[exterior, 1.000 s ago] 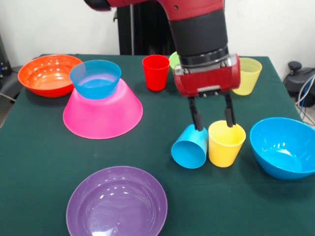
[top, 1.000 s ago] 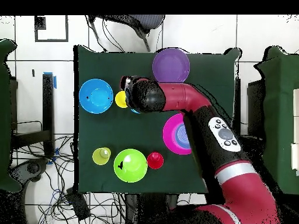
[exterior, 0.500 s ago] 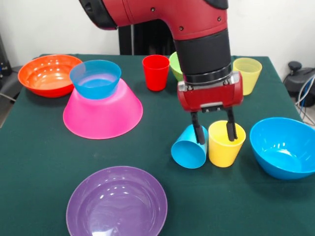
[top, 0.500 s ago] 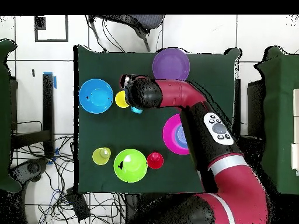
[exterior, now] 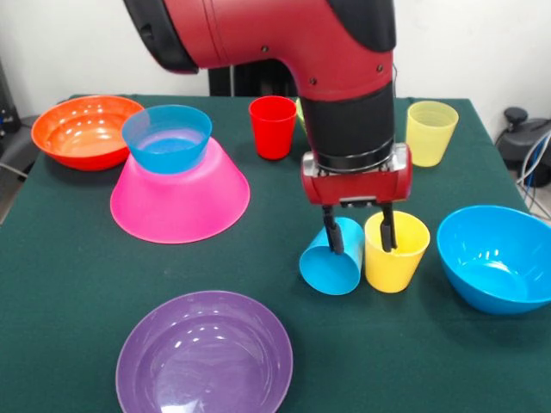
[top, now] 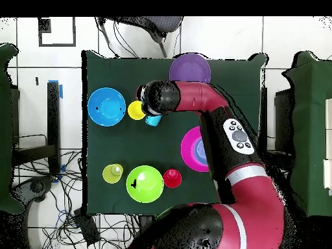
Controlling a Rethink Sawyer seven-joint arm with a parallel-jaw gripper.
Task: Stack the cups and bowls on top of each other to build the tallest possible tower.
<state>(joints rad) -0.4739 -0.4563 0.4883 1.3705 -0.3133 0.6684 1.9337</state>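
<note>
The pincer (exterior: 360, 237) stands apart, one finger inside the yellow cup (exterior: 396, 252). The other finger touches the tipped blue cup (exterior: 332, 259) beside it.

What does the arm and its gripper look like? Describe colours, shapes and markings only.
The arm is thick, rounded and glossy red, with a black cylindrical wrist section ringed by a silver band. Below it sits a boxy red head with a small pale panel. The gripper has two thin black fingers. In the overhead view, a grey oval button panel sits on the arm.
</note>
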